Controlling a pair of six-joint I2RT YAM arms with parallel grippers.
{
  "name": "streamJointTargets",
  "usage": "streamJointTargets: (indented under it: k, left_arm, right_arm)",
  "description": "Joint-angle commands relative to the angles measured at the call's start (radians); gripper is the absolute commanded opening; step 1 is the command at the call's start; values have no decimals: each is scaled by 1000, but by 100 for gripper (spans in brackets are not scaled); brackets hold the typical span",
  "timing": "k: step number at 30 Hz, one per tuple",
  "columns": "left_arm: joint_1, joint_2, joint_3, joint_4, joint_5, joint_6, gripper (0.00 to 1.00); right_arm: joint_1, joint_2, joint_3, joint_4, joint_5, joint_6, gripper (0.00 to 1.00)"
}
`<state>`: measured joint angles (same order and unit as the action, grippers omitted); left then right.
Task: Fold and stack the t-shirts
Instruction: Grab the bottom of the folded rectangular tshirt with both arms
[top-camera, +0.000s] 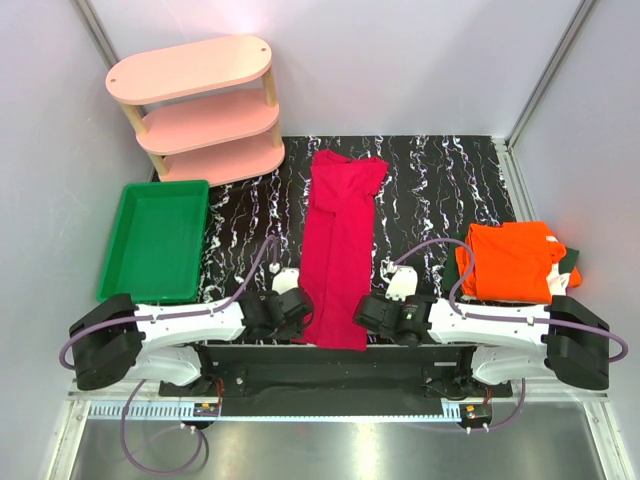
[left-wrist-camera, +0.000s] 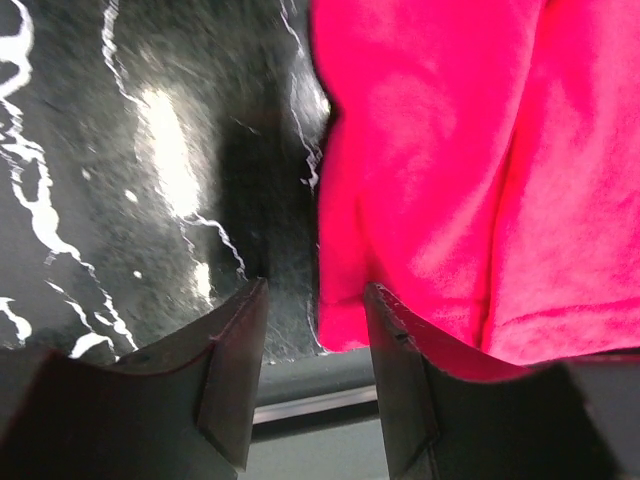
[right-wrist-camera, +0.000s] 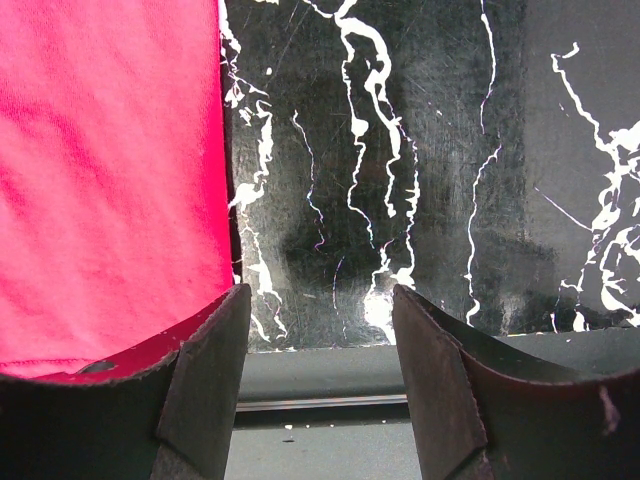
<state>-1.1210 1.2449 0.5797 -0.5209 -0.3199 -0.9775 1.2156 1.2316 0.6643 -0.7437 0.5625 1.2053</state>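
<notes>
A crimson t-shirt (top-camera: 338, 240) lies as a long narrow strip down the middle of the black marbled table. A folded orange t-shirt (top-camera: 510, 260) lies at the right on a dark green one (top-camera: 570, 260). My left gripper (top-camera: 300, 318) is open at the crimson shirt's near left corner; the cloth edge (left-wrist-camera: 345, 320) lies beside its right finger. My right gripper (top-camera: 366, 316) is open at the near right corner, with the shirt (right-wrist-camera: 110, 180) just outside its left finger. Neither holds cloth.
A green plastic tray (top-camera: 157, 240) sits at the left. A pink three-tier shelf (top-camera: 200, 110) stands at the back left. The table's near edge (right-wrist-camera: 320, 375) runs just below both grippers. White walls enclose the table.
</notes>
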Motion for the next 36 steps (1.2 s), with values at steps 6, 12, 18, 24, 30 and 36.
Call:
streamJointTargets:
  k: [6,12,18,24,30,36]
  left_arm:
    - [-69,25,-35,48,19,-93,42]
    - [-89,36,-57,65,33,-133,34]
    - [-106,27,-78,65,38,-155,33]
    - [-112,11,-95,62,41,-164,33]
    - [-115,8,-93,58,41,-162,33]
    - [-118,2,-95,53,39,-162,33]
  right_arm:
    - [9,-24,-11,15,7,19,66]
    - [9,-40,-32,14,-3,37,66]
    - [9,-20,-55,29,-21,51,67]
    - [9,38,-65,135,-62,23,69]
    - [22,74,-17,145,-44,14,68]
    - [32,55,0,112,-24,33,68]
